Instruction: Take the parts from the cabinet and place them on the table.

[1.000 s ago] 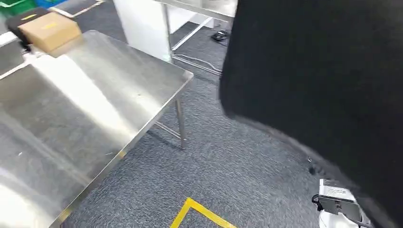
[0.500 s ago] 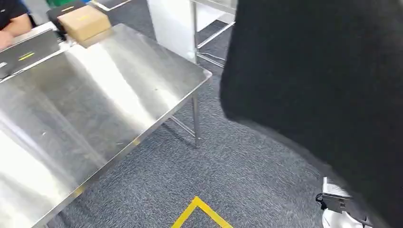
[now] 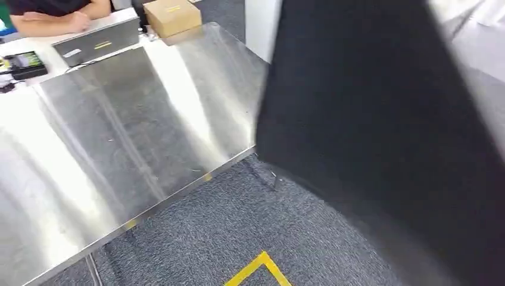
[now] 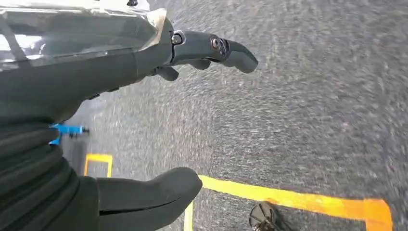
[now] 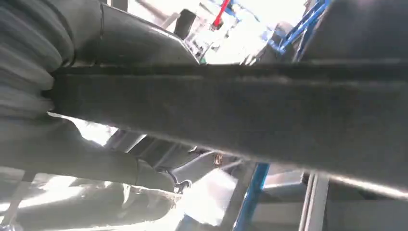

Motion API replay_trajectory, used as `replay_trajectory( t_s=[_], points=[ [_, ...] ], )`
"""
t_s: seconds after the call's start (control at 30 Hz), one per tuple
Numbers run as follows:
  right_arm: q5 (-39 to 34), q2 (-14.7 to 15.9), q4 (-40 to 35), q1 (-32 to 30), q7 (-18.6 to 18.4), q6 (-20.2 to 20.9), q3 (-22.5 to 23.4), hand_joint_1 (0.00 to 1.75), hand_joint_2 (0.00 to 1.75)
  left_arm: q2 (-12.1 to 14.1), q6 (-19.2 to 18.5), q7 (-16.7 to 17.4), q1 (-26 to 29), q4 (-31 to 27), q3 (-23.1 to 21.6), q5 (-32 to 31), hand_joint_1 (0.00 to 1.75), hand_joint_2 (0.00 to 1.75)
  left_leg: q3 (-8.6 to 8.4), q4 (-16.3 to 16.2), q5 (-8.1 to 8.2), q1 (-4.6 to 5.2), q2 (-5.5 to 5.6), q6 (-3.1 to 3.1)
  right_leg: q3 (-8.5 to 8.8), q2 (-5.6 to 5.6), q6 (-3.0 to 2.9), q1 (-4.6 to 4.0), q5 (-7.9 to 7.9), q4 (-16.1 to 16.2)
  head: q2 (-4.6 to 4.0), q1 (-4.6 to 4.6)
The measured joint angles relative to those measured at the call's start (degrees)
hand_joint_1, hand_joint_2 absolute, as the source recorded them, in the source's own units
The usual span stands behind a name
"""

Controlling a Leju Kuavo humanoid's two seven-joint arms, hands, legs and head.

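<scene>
Where the head view looks down, a big shiny steel table (image 3: 119, 137) fills the picture from 9 o'clock to the middle, with its near edge running down toward 7 o'clock. Grey carpet (image 3: 238, 232) covers the floor below it, and a yellow tape corner (image 3: 256, 269) sits on the carpet at 6 o'clock. At 12 o'clock on the far end of the table rests a brown cardboard box (image 3: 172, 16), and just beside it at 11 o'clock lies a flat grey case (image 3: 98, 40). A person's arm (image 3: 59, 21) leans on a white desk past the table at 11 o'clock, near a small green and black device (image 3: 22, 62). A wide flat black part (image 3: 381, 131) covers the whole side from 1 o'clock to 5 o'clock, up in the air and above the table's corner. The right wrist view shows what the head view does not: the right hand (image 5: 86, 120) grips that black part (image 5: 240, 115), with a thick thumb above it and the fingers under its edge, and blue metal bars (image 5: 250, 197) stand behind. The left wrist view shows the left hand (image 4: 144, 125) hanging over the carpet with fingers (image 4: 216, 48) and thumb spread wide and nothing in it. More yellow tape (image 4: 288, 198) runs on the floor under it, and a small round dark thing (image 4: 262, 216) sits by the tape.
</scene>
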State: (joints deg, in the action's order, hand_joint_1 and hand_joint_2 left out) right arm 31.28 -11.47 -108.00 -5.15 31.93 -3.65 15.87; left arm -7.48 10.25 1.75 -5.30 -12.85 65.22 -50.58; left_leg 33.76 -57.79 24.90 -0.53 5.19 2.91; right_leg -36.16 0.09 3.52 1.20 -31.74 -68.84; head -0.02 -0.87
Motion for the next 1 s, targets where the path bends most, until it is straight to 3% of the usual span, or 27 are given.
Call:
replay_trajectory(
  t_s=[0.03, 0.07, 0.1, 0.13, 0.2, 0.23, 0.27, 0.3, 0.33, 0.4, 0.43, 0.47, 0.53, 0.57, 0.6, 0.7, 0.73, 0.77, 0.8, 0.83, 0.9, 0.93, 0.97, 1.0],
  points=[
    [-0.2, 0.0, 0.0, 0.0, 0.0, 0.0, 0.2, 1.75, 1.75, 0.0, 0.2, -0.5, 0.0, 0.0, 0.0, -0.1, 0.00, 1.75, -0.04, -0.2, 0.07, -0.13, 0.94, -0.24, 2.48, 0.94, 0.71, 0.33, 2.31, 5.3, 0.00, -0.04],
    [-0.5, 0.0, 0.0, 0.0, 0.1, 0.0, 0.4, 1.75, 1.75, 0.0, 0.3, -0.6, 0.0, 0.0, 0.0, -0.4, 0.00, 1.75, 0.16, -0.4, 0.23, -0.17, 1.80, -0.66, 4.43, 3.93, 1.17, 0.96, 3.82, 10.0, 0.00, -0.07],
    [-0.7, -0.1, 0.0, -0.2, 0.1, 0.0, 0.6, 1.75, 1.75, 0.1, 0.4, -0.6, 0.0, -0.1, 0.0, -0.5, 0.00, 1.75, 0.39, -0.9, 0.51, 0.29, 2.52, -1.22, 4.47, 4.36, 0.43, 0.53, 3.69, 10.3, -0.02, -0.11],
    [-0.8, -0.2, 0.0, -0.3, 0.2, 0.0, 0.9, 1.75, 1.75, 0.1, 0.6, -0.6, 0.1, -0.2, 0.0, -0.6, 0.00, 1.75, 0.66, -0.8, 0.41, 0.24, 3.06, -1.48, 4.76, 3.33, -0.21, 0.61, 3.77, 10.2, 0.00, 0.00],
    [-0.8, -0.4, 0.0, -0.3, 0.2, 0.2, 1.2, 1.75, 1.75, 0.1, 1.1, -0.6, 0.4, -0.2, 0.0, -0.7, 0.00, 1.75, 0.94, -0.3, -0.05, -0.11, 3.92, -2.19, 4.71, 2.36, -1.04, 0.11, 3.95, 10.1, 0.00, -0.02],
    [-0.8, -0.6, -0.1, -0.3, 0.2, 0.4, 1.3, 1.75, 1.75, 0.1, 1.4, -0.5, 0.5, -0.2, 0.0, -0.7, 0.00, 1.75, 1.05, -0.5, 0.04, -0.24, 4.49, -2.32, 4.80, 1.73, -1.47, 0.89, 4.15, 10.3, 0.00, -0.02],
    [-0.8, -0.7, -0.1, -0.2, 0.2, 0.7, 1.4, 1.75, 1.75, 0.0, 1.9, -0.3, 0.5, -0.2, 0.0, -0.6, 0.00, 1.75, 1.28, -1.5, 0.72, 0.02, 1.27, -2.44, 4.95, 1.01, -1.68, 0.79, 4.15, 10.4, 0.00, -0.02],
    [-0.8, -0.8, -0.1, -0.4, 0.2, 1.0, 1.4, 1.75, 1.75, 0.0, 2.4, -0.2, 0.4, -0.2, 0.1, -0.4, 0.00, 1.75, 2.52, -4.1, 2.44, 0.18, -1.97, -2.67, 5.06, 0.30, -2.34, 0.78, 3.93, 10.4, 0.00, 0.55],
    [-0.8, -0.9, -0.1, -0.7, 0.3, 1.0, 1.5, 1.75, 1.75, 0.0, 2.8, -0.2, 0.2, -0.2, 0.1, -0.1, 0.00, 1.75, 4.91, -8.8, 4.87, 0.05, -3.82, -2.92, 5.09, -0.52, -2.70, 0.49, 3.88, 10.4, 0.00, 0.50],
    [-0.8, -0.9, -0.1, -0.8, 0.5, 1.2, 1.6, 1.75, 1.75, 0.0, 2.7, -0.7, 0.2, -0.2, 0.4, 0.8, 0.00, 1.75, 9.45, -17.4, 8.10, -0.10, -4.83, -3.16, 5.08, -2.36, -2.98, 0.19, 3.69, 10.4, 0.00, 0.52],
    [-0.8, -0.9, 0.0, -0.8, 0.7, 1.2, 1.7, 1.75, 1.75, -0.2, 2.6, -0.7, 0.2, -0.2, 0.6, 1.0, 0.00, 1.75, 10.27, -18.8, 7.89, -0.12, -4.96, -3.16, 5.11, -3.24, -3.08, 0.10, 3.61, 10.4, 0.00, 0.52],
    [-0.8, -0.9, 0.1, -0.7, 0.8, 1.2, 1.7, 1.75, 1.75, -0.3, 2.6, -0.7, 0.2, -0.2, 0.7, 1.3, 0.00, 1.75, 9.72, -17.5, 6.66, -0.13, -5.06, -3.06, 5.20, -3.94, -3.13, 0.05, 3.54, 10.4, 0.00, 0.52],
    [-0.8, -0.9, 0.1, -0.6, 0.9, 1.2, 1.6, 1.75, 1.75, -0.2, 2.4, -0.8, 0.3, -0.2, 1.0, 1.3, 0.00, 1.75, 4.88, -8.4, 2.04, -0.01, -6.08, -2.46, 5.53, -5.55, -3.07, -0.06, 3.29, 10.4, 0.00, 0.52],
    [-0.8, -0.9, 0.1, -0.5, 0.9, 1.2, 1.6, 1.75, 1.75, -0.2, 2.4, -0.8, 0.2, -0.2, 1.1, 1.3, 0.00, 1.75, 1.84, -3.3, 0.36, 0.31, -8.58, -1.86, 5.79, -6.20, -2.90, -0.19, 3.10, 10.4, 0.00, 0.52],
    [-0.9, -1.0, 0.1, -0.6, 0.9, 1.2, 1.7, 1.75, 1.75, -0.2, 2.4, -0.8, 0.0, -0.3, 1.1, 1.3, 0.00, 1.75, 0.95, -1.7, 1.20, 0.92, -10.89, -1.44, 5.95, -6.79, -2.48, -0.80, 2.81, 10.3, 0.00, 0.52],
    [-0.9, -1.0, 0.1, -0.4, 1.0, 1.2, 1.6, 1.75, 1.75, -0.3, 2.4, -0.9, 0.0, -0.3, 1.3, 1.3, 0.00, 1.75, 1.48, -1.5, 1.24, 1.40, -8.60, -0.68, 6.46, -8.90, -1.65, -0.51, 2.52, 10.7, 0.00, 0.46],
    [-0.9, -1.1, 0.1, -0.2, 1.0, 1.2, 1.6, 1.75, 1.75, -0.3, 2.4, -0.9, 0.0, -0.3, 1.4, 1.3, 0.00, 1.75, 1.24, -0.9, 0.92, 1.45, -7.67, -0.26, 6.97, -9.74, -1.26, -0.77, 2.44, 11.0, 0.00, 0.50],
    [-0.9, -1.1, 0.1, -0.1, 1.0, 1.2, 1.5, 1.75, 1.75, -0.4, 2.4, -0.9, 0.1, -0.2, 1.4, 1.3, 0.00, 1.75, 0.29, 0.1, 0.12, 0.43, -7.00, 0.00, 6.63, -8.07, -0.86, -0.89, 2.12, 10.5, 0.00, 0.46],
    [-0.9, -1.0, 0.1, -0.1, 1.0, 1.2, 1.5, 1.75, 1.75, -0.5, 2.4, -0.9, 0.0, -0.3, 1.5, 1.3, 0.00, 1.75, 0.12, 0.4, 0.02, 0.53, -6.24, 0.16, 6.00, -3.96, -0.84, -0.55, 1.07, 8.5, -0.02, 0.46],
    [-0.9, -1.0, 0.1, -0.2, 1.0, 1.2, 1.6, 1.75, 1.75, -0.4, 2.4, -0.9, -0.1, -0.3, 1.5, 1.3, 0.00, 1.75, 0.21, 0.4, -0.16, 0.49, -5.51, 0.48, 4.09, -1.80, -1.17, -0.55, -0.70, 4.7, -0.02, 0.39],
    [-0.9, -0.7, 0.2, -0.5, 1.0, 1.2, 1.8, 1.75, 1.75, -0.5, 2.4, -0.8, -0.3, -0.3, 1.5, 1.2, 0.00, 1.75, 0.35, 0.3, -0.18, 0.52, -3.52, 0.52, -0.49, -0.59, -1.43, -0.49, -3.65, -3.9, -0.02, 0.33],
    [-1.0, -0.7, 0.2, -0.7, 1.0, 1.2, 1.8, 1.75, 1.75, -0.5, 2.4, -0.7, -0.3, -0.3, 1.5, 1.0, 0.00, 1.75, 0.35, 0.3, -0.17, 0.52, -2.59, 0.52, -1.84, -0.47, -1.15, -0.49, -3.77, -6.0, -0.02, 0.35],
    [-1.2, -0.5, 0.2, -0.9, 1.0, 1.2, 2.1, 1.75, 1.75, -0.5, 2.4, -0.5, -0.2, -0.3, 1.5, 0.6, 0.00, 1.75, 0.27, 0.3, -0.17, 0.48, -1.51, 0.51, -1.83, -0.43, -0.63, -0.42, -2.75, -5.2, -0.02, 0.33],
    [-1.7, -0.4, 0.2, -1.1, 1.0, 1.2, 2.5, 1.75, 1.75, -0.5, 2.8, -0.2, -0.2, -0.3, 1.4, 0.0, 0.00, 1.75, 0.18, 0.2, -0.15, 0.37, -0.48, 0.46, -0.57, -0.26, 0.05, -0.27, -0.80, -1.9, -0.02, 0.33]
  ],
)
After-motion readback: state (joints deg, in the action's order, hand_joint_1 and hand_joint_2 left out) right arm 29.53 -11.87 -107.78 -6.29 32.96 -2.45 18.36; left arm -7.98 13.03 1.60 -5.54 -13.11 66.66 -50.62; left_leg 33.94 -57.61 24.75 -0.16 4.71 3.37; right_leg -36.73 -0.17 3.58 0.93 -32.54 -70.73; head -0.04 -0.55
